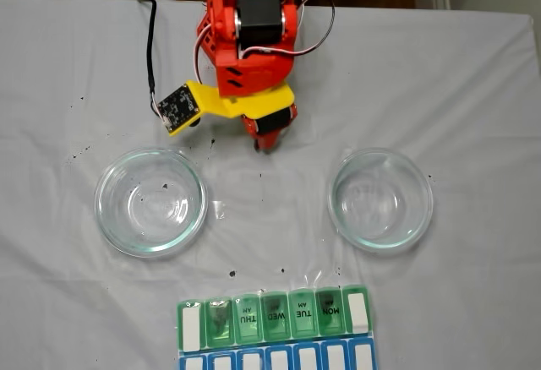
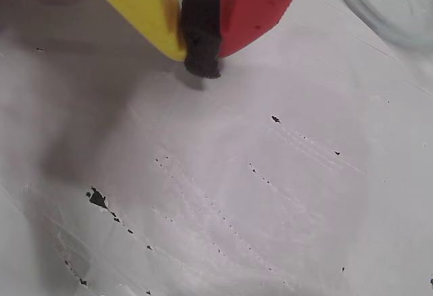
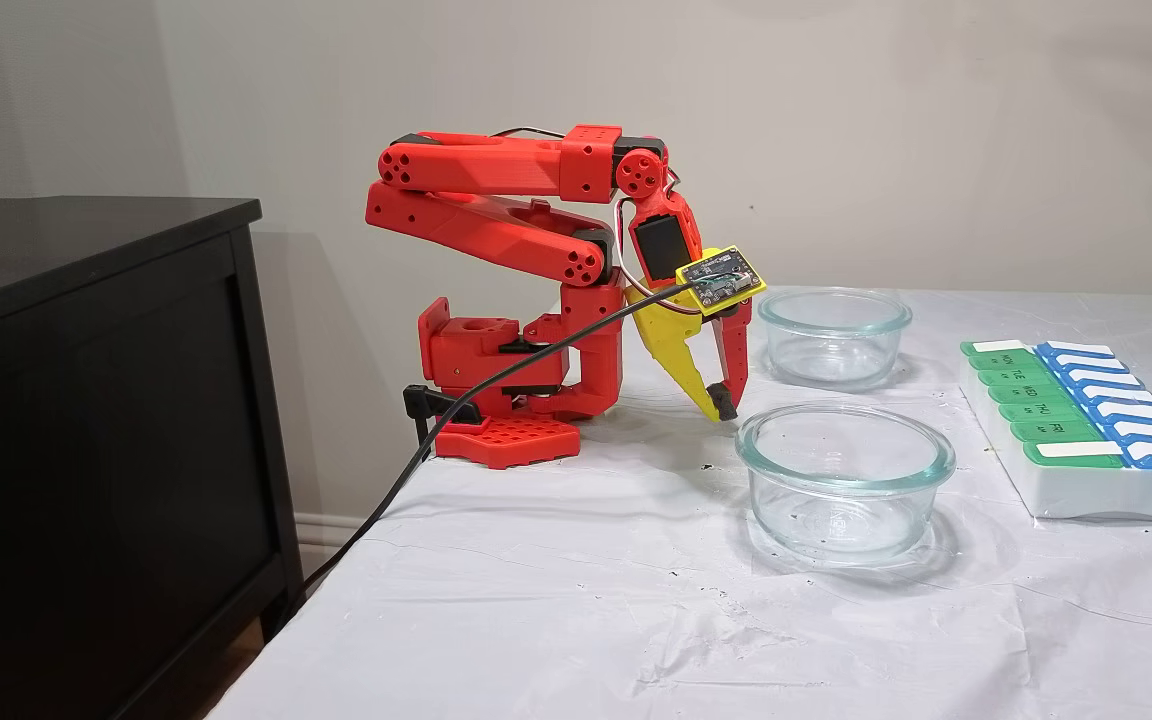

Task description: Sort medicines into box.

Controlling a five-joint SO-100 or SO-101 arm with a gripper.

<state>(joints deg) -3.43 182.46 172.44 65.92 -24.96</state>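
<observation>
**Wrist view: closed gripper tip poised over bare, speckled white cloth**

In the wrist view the gripper (image 2: 201, 46) comes in from the top edge, its yellow finger (image 2: 132, 2) and red finger (image 2: 260, 5) pressed together on a black foam pad (image 2: 201, 36), with nothing between them that I can see. The tip hangs just above the white tablecloth (image 2: 223, 194), which carries scattered tiny dark specks (image 2: 97, 198). The rim of a glass dish (image 2: 385, 9) shows at the top right corner.

In a fixed view from above, the red arm (image 1: 254, 24) reaches down from the far edge, and the gripper (image 1: 265, 144) points at the cloth between two round clear glass dishes: the left dish (image 1: 150, 203) and the right dish (image 1: 380, 199). Both look empty, well apart from each other, with the tip just far of the gap between them. A small camera board (image 1: 176, 106) sits on a yellow bracket to the left of the wrist, with a black cable (image 1: 152, 40) running up from it.

The pill organiser (image 1: 275, 315) lies at the near edge, between and nearer than the dishes. Its green lids read MON, TUE, WED and THU; a blue-and-white row (image 1: 279, 359) sits below them. Whether any balls lie inside I cannot tell.

In a fixed view from the side, the folded arm (image 3: 496, 200) stands left of the dishes, the gripper (image 3: 723, 408) close to the near dish (image 3: 844, 480). A black cabinet (image 3: 96, 420) stands at the left, apart from the table.
</observation>
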